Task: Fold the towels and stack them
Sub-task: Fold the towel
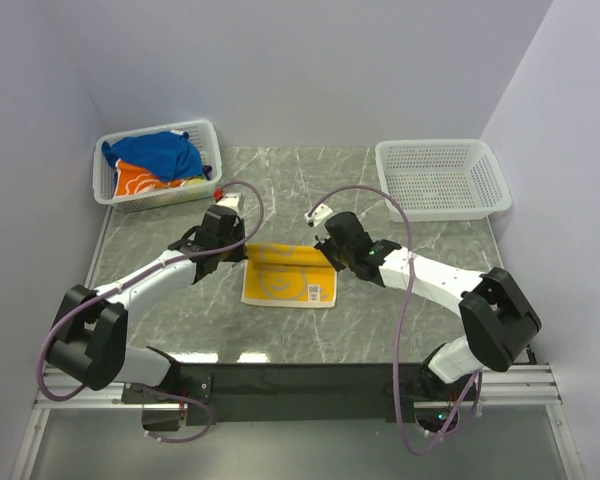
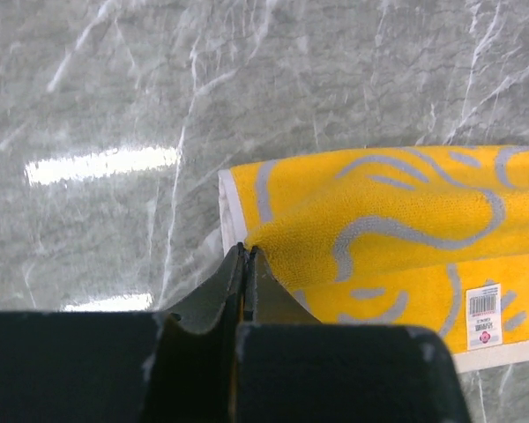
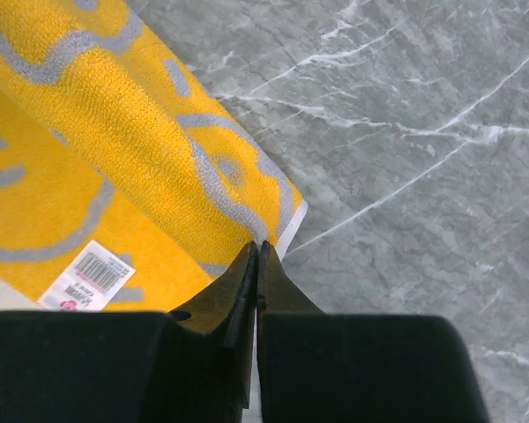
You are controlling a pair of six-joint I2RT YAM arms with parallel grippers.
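Yellow towel point(image 1: 285, 282), both corners pinched.
Your left gripper point(image 2: 247, 253) and right gripper point(image 3: 258, 249) each clamp a lifted corner, jaws nearly closed.

Yellow towel point(image 2: 406, 203) nubby matt terry cloth; tabletop point(image 2: 247, 79) glossy marble-look; fingers point(image 2: 216, 295) matt blk plastic.

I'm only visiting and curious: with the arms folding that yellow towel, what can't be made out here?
- The label on the yellow towel: print too small to read, both wrist views.
- Top view, white basket: blue towel and orange towel heaped; anything beneath them is hidden.
- Top view, far corners of the yellow towel: covered by the left end effector and right end effector.
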